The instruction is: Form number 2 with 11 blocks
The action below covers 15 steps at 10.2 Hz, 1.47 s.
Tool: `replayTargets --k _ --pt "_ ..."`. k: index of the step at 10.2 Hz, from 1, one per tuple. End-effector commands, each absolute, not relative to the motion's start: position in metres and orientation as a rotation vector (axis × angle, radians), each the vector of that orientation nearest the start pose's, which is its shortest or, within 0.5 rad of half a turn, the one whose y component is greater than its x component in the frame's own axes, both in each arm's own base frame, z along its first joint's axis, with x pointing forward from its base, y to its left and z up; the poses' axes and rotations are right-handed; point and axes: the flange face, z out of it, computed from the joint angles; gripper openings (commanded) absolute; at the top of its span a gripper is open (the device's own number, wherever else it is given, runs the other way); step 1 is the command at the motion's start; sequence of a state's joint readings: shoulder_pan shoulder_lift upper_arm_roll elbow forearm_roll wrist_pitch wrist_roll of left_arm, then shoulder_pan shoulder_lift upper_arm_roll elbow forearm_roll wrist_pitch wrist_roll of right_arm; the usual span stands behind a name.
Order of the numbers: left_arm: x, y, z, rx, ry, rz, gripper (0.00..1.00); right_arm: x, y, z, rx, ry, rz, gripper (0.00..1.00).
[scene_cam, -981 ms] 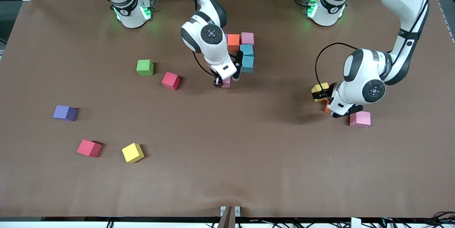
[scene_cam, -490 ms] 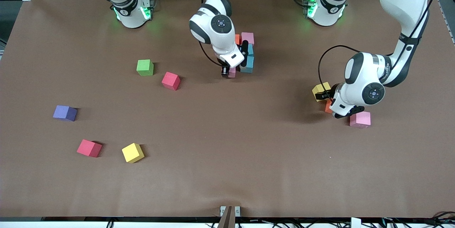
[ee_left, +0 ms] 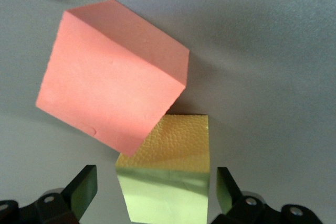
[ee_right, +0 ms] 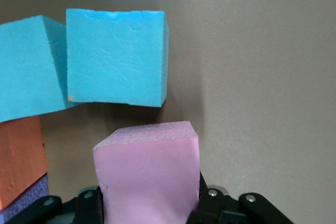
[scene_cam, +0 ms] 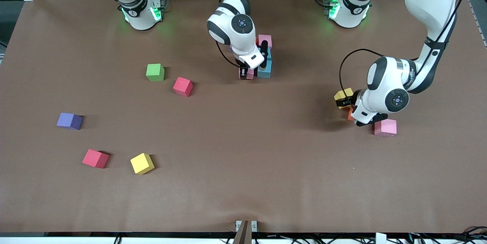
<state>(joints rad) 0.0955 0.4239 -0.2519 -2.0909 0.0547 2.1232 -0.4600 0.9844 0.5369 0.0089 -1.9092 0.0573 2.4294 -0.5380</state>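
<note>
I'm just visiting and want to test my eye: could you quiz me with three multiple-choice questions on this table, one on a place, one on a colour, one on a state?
1. Which cube lies beside the green cube?
A. red
B. purple
C. yellow

2. What colour is the cube in the right gripper?
A. orange
B. pink
C. light blue

3. How do the left gripper's fingers stand?
A. shut on a pink cube
B. shut on nothing
C. open about a yellow cube

Answers: 1 A, the red cube is closest. 2 B, a pink cube fills its fingers. 3 C, gaps show beside the yellow cube.
</note>
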Motion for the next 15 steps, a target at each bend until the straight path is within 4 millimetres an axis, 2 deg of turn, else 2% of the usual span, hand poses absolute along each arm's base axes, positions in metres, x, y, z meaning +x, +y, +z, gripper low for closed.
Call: replayTargets --k 1,2,4,7,8,9,10,11,13,15 --pt "0.530 -0.083 0.190 -3.009 -0.398 0.593 1.00 0.337 0.529 0.207 -2.296 -2.083 0.033 0.34" --pt "0.531 -0.084 0.191 -3.010 -0.396 0.591 1.00 0.334 0.533 0.204 -2.301 -2.045 0.032 0.35" --pt "0.531 -0.087 0.192 -3.007 -0.411 0.589 0.89 0.333 0.534 0.202 -2.298 -2.046 0.025 0.34" --pt "0.529 -0.090 0.191 -3.002 -0.407 0.602 0.87 0.330 0.535 0.197 -2.295 -2.052 0.037 0.35" --pt "0.528 -0.090 0.191 -3.002 -0.405 0.604 0.77 0.330 0.536 0.197 -2.294 -2.053 0.034 0.35" --pt "0.529 -0.091 0.192 -3.003 -0.403 0.602 0.59 0.330 0.537 0.197 -2.293 -2.053 0.032 0.35" --pt "0.531 -0.095 0.199 -3.022 -0.426 0.598 0.35 0.330 0.537 0.195 -2.294 -2.051 0.035 0.36" --pt "0.530 -0.112 0.207 -3.060 -0.476 0.645 0.21 0.330 0.539 0.196 -2.305 -2.039 0.031 0.37" --pt "0.539 -0.135 0.236 -3.083 -0.595 0.663 0.20 0.328 0.541 0.195 -2.321 -2.021 0.032 0.41" --pt "0.544 -0.177 0.262 -3.044 -0.792 0.655 0.20 0.326 0.542 0.192 -2.334 -2.008 0.038 0.45"
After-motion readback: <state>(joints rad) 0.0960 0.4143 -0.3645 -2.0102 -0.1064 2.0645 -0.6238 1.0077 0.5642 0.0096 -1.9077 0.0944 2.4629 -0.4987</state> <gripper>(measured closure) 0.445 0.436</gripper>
